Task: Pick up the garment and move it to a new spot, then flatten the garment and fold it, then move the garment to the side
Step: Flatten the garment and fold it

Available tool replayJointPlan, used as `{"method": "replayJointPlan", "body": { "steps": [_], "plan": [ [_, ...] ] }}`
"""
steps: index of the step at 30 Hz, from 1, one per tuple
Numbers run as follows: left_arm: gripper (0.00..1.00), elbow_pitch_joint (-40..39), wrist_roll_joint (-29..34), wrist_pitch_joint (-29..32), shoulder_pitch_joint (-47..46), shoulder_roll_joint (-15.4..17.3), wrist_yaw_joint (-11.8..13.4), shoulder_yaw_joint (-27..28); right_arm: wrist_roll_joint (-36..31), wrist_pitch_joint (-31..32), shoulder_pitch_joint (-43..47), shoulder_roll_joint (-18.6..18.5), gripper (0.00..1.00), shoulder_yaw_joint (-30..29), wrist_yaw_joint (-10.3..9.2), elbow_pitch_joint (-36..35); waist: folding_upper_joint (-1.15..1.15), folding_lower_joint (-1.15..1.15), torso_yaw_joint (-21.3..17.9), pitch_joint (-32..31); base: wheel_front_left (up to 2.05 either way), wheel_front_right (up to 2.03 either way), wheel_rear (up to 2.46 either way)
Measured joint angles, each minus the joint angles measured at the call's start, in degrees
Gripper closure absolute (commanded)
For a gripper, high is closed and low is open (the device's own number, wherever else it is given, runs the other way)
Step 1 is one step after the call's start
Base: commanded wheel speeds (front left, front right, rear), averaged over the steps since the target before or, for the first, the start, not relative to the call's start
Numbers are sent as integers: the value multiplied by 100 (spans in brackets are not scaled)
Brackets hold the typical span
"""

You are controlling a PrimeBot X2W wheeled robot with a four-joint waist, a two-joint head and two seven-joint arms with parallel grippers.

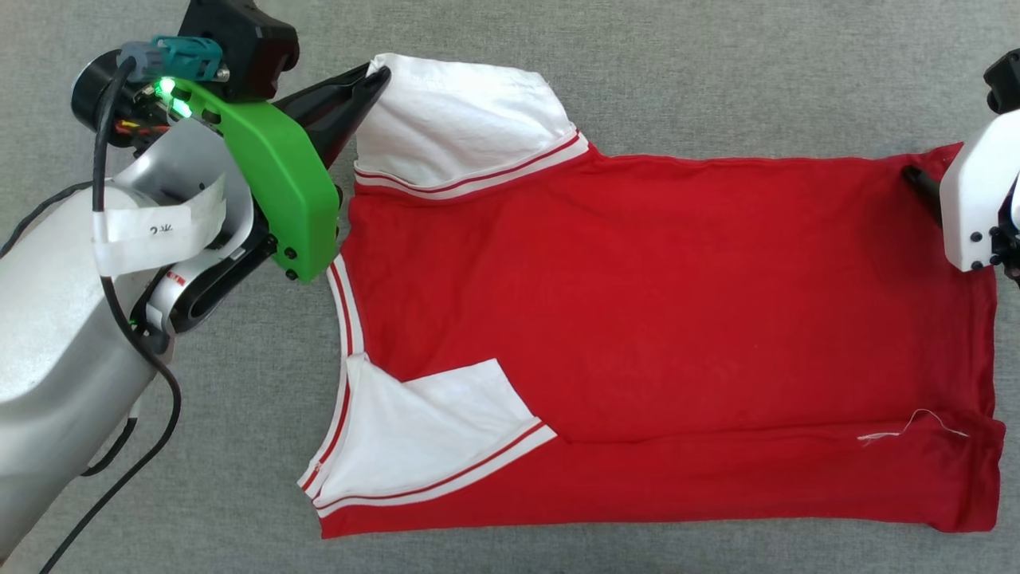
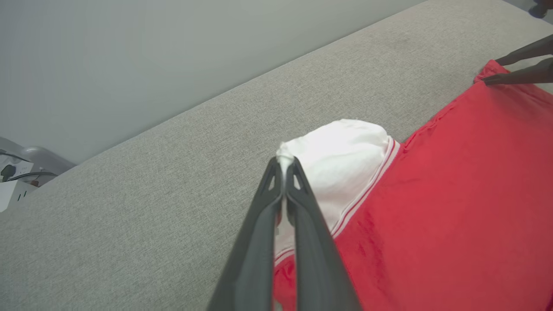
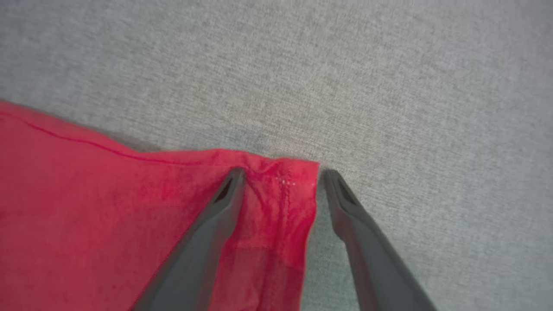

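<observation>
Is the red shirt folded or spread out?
Mostly spread: the garment lies flat, with only its near sleeve folded onto the body.

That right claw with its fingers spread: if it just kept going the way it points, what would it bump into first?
Most likely the shirt: its red corner lies between the right gripper's open fingers, with the gray surface just beneath. How near the tips are to either is hard to tell.

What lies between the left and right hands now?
The garment: its red body spans from left hand to right hand, in the head view.
</observation>
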Motion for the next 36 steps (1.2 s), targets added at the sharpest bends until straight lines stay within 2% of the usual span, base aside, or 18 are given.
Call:
{"method": "replayJointPlan", "body": {
  "steps": [1,5,12,18,28,36],
  "plan": [
    [100,9,0,-7,1,0,0,-9,16,-21,-24,-20,100,46,0,43,0,0,14,4,0,0,0],
    [100,114,-1,-63,19,0,0,-21,102,-310,-60,49,100,191,3,182,0,0,18,-56,0,0,0],
    [100,425,-5,-337,299,-21,37,-27,171,-1257,-40,147,100,241,5,410,0,0,-25,-330,0,0,0],
    [100,604,-82,-631,816,-31,159,-51,465,-1948,360,192,100,108,5,385,0,0,-69,-720,0,0,0],
    [100,325,-385,-959,2021,65,537,-164,1009,-2715,1714,5,100,-171,5,-259,0,0,-90,-1503,0,0,0],
    [100,-144,-455,-1084,3095,220,898,-461,1300,-2799,2880,-327,100,-38,5,-985,0,0,-59,-1915,0,0,0]
  ]
}}
